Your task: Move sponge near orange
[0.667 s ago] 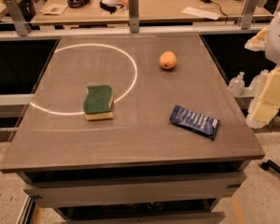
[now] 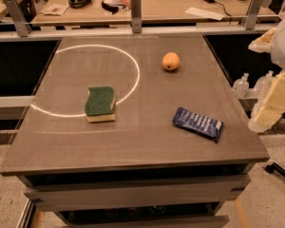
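The sponge [image 2: 100, 103], dark green on top with pale yellow foam below, lies on the grey table [image 2: 133, 146], left of centre, on the edge of a white circle marking. The orange [image 2: 171, 61] sits farther back and to the right, well apart from the sponge. My gripper [image 2: 271, 102], cream-coloured, hangs beyond the table's right edge, off the tabletop and far from both the sponge and the orange. It holds nothing that I can see.
A dark blue snack packet [image 2: 198, 124] lies at the front right of the table. Plastic bottles [image 2: 241, 85] stand on a ledge to the right. A cluttered wooden desk [image 2: 147, 4] with metal posts runs behind the table.
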`<state>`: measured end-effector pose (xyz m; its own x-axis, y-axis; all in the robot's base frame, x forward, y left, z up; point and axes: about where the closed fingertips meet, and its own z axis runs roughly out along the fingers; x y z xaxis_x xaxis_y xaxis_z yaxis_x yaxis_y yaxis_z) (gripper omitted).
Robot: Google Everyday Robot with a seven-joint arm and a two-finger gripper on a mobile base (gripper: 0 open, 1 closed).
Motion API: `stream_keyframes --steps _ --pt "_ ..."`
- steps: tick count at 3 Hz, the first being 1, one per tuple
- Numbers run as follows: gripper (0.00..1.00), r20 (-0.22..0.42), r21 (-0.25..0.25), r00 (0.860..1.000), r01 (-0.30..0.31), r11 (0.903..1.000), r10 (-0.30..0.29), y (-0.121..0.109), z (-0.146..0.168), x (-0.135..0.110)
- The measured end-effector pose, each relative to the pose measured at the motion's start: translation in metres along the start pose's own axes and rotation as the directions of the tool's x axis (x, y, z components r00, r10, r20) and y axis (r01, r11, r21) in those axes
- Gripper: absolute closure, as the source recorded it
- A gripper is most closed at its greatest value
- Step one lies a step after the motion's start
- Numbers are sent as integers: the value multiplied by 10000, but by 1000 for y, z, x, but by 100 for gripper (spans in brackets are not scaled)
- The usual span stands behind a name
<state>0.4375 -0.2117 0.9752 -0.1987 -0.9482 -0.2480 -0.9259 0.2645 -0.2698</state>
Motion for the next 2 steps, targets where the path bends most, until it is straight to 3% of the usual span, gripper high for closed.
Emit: stream_keyframes --steps 1,2 --pt "0 1137 131 9935 -66 9999 51 12 14 7" --pt "0 2650 9 9642 -133 9999 125 29 36 19"
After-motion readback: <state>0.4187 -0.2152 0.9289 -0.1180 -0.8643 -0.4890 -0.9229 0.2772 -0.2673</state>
